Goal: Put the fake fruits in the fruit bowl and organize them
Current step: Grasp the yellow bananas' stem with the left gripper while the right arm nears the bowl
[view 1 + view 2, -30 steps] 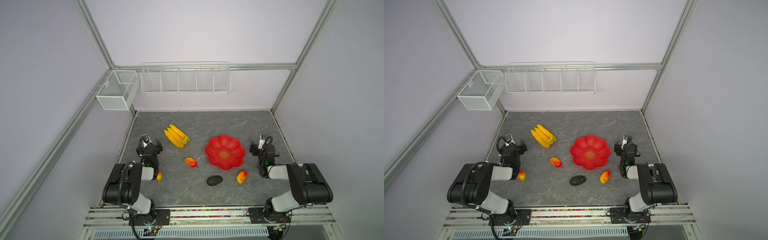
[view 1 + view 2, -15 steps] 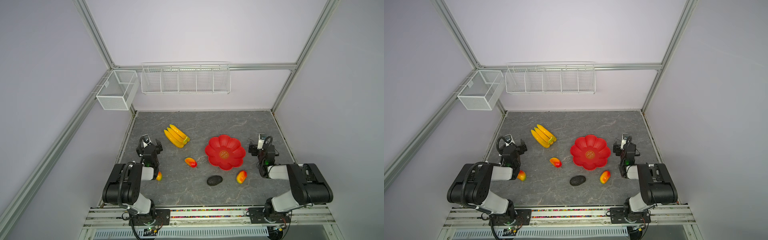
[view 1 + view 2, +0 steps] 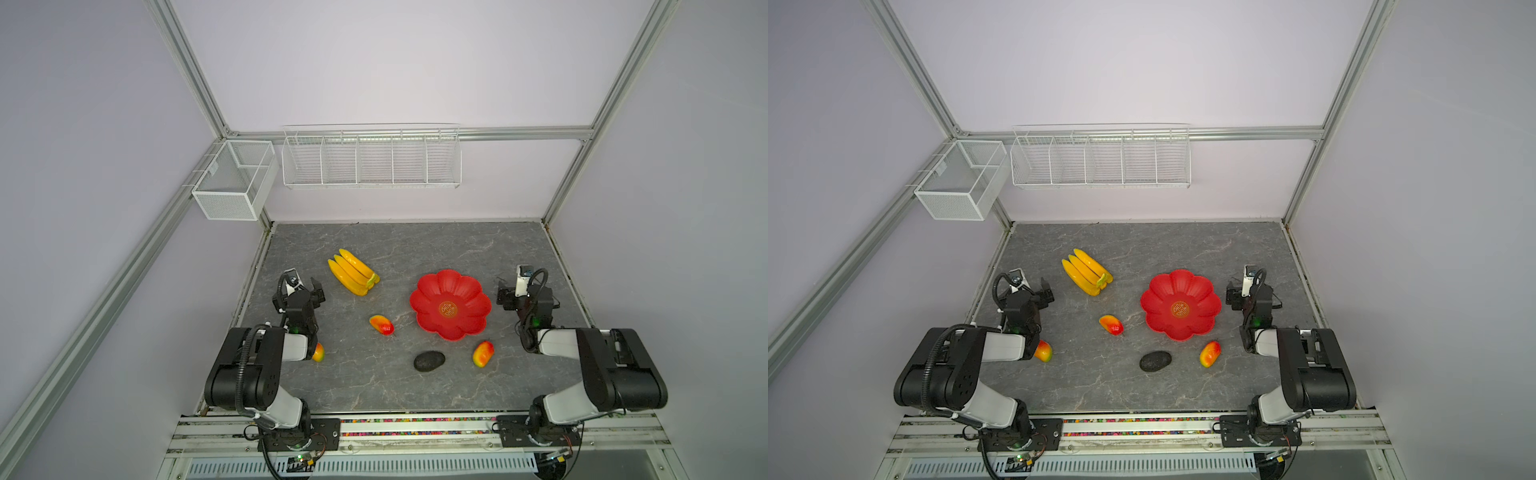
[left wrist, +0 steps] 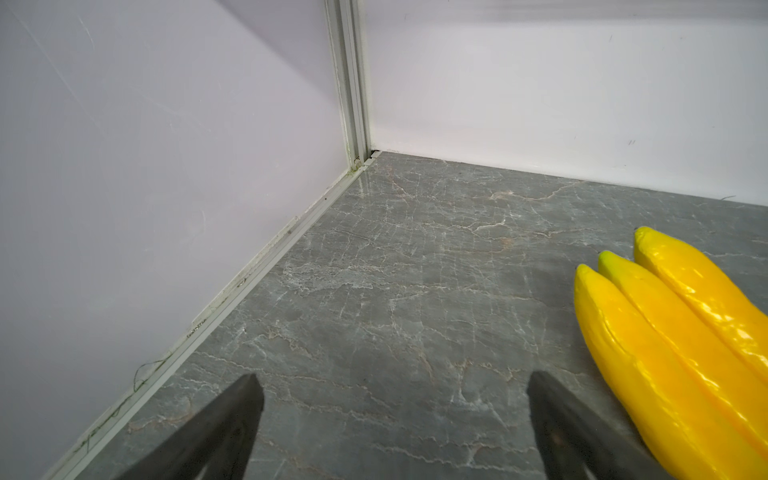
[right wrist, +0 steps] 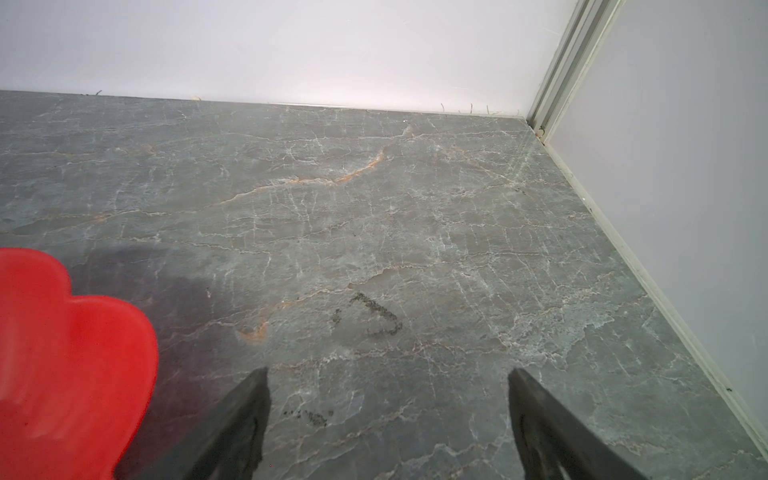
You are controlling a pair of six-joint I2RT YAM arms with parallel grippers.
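Note:
The red scalloped fruit bowl [image 3: 465,291] [image 3: 1196,291] [image 5: 62,353] stands empty at the right of the mat. The yellow banana bunch [image 3: 353,272] [image 3: 1087,277] [image 4: 673,332] lies at the back left. One mango [image 3: 381,324] [image 3: 1111,324] lies mid-mat, another [image 3: 483,353] in front of the bowl. A third [image 3: 318,352] is partly hidden by the left arm. The dark avocado [image 3: 429,360] [image 3: 1155,360] lies near the front. My left gripper [image 3: 305,286] [image 4: 395,390] is open and empty, left of the bananas. My right gripper [image 3: 515,297] [image 5: 388,386] is open and empty, right of the bowl.
Two white wire baskets [image 3: 235,180] [image 3: 371,160] hang on the left and back walls, above the mat. Enclosure walls close in the grey marble mat [image 3: 415,249] at the left, back and right. Both arm bases sit on the front rail.
The right gripper has edged slightly towards the bowl. The left arm and all the fruits lie as before.

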